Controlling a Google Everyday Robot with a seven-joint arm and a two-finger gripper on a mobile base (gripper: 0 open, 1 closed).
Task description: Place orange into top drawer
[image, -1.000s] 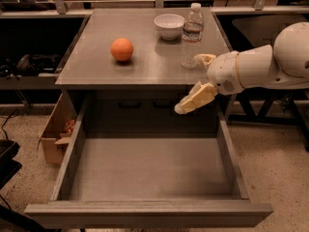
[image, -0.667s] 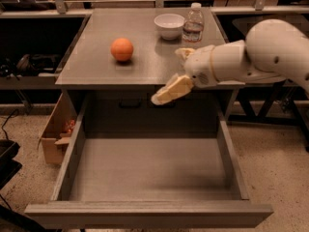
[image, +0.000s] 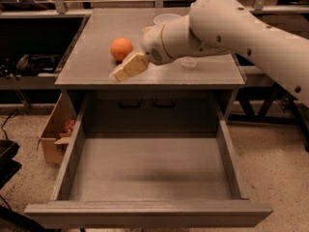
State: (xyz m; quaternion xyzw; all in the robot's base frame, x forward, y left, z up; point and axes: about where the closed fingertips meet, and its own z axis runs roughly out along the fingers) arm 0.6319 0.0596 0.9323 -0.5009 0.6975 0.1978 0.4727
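1. The top drawer (image: 145, 173) stands pulled fully out below the table's front edge, so the fruit can be lowered straight in.
2. The table (image: 91, 57) carries the orange on its left half.
3. The white arm (image: 231, 28) reaches in from the right, low over the table.
4. The tool (image: 131, 54) is spread and holds nothing, just right of the orange; it looks set for a grasp.
5. The orange (image: 120, 49) sits free, not yet in the drawer.

orange (image: 120, 49): orange | top drawer (image: 149, 170): grey | pincer (image: 129, 65): cream, just beside orange
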